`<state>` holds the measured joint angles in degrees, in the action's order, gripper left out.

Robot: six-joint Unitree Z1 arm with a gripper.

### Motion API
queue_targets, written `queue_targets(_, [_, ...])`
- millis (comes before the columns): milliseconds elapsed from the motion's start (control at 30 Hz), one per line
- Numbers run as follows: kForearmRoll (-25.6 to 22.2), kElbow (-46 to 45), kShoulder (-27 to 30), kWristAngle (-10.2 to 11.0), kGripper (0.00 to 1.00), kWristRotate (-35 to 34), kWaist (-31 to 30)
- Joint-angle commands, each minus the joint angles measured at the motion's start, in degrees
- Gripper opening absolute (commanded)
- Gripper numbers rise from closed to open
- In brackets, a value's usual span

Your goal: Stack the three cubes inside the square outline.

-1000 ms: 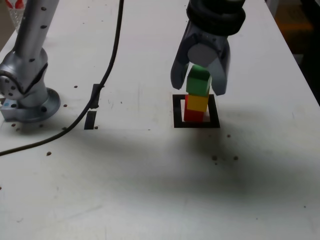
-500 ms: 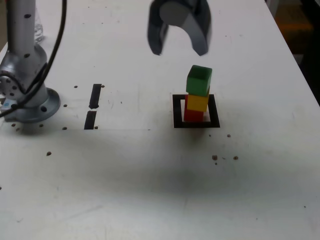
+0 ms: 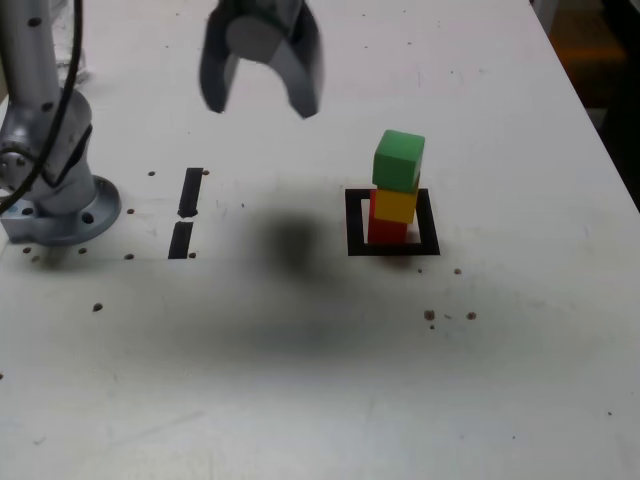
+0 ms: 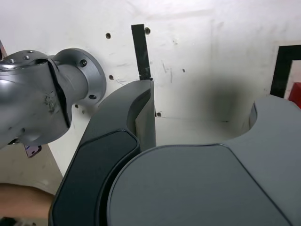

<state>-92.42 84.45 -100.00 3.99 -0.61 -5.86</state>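
Cubes are standing in one column: the small green cube (image 3: 399, 159) is sitting slightly askew on the yellow cube (image 3: 395, 205), which is resting on the red cube (image 3: 386, 230), all inside the black tape square outline (image 3: 353, 222). I am holding my dark grey pincer (image 3: 262, 98) spread and empty, the tower lying well off to its side. My wrist camera is showing only a red sliver (image 4: 296, 94), plus the silver arm base (image 4: 44, 94).

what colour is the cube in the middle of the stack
Yellow: the small yellow cube sits between the green cube and red cube, clearest in the exterior view.
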Motion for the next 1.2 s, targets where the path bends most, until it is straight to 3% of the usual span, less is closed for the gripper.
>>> queue_targets(0, [0.3,-1.9,0.7,-0.8,0.77,-0.6,0.0])
queue_targets(167, [4.1,-7.2,1.3,-2.7,0.77,-1.2,0.0])
queue_targets(333, [11.3,-13.3,1.9,-5.1,0.77,-1.3,0.1])
queue_targets(500, [22.7,-21.9,2.4,-6.6,0.77,-1.7,0.2])
queue_targets(600, [26.3,-26.1,2.7,-6.4,0.77,-2.7,0.5])
queue_targets(867, [30.7,-31.1,3.4,-6.2,0.77,-3.2,0.8])
queue_targets(1167, [31.7,-32.9,4.4,-5.9,0.77,-3.3,0.8])
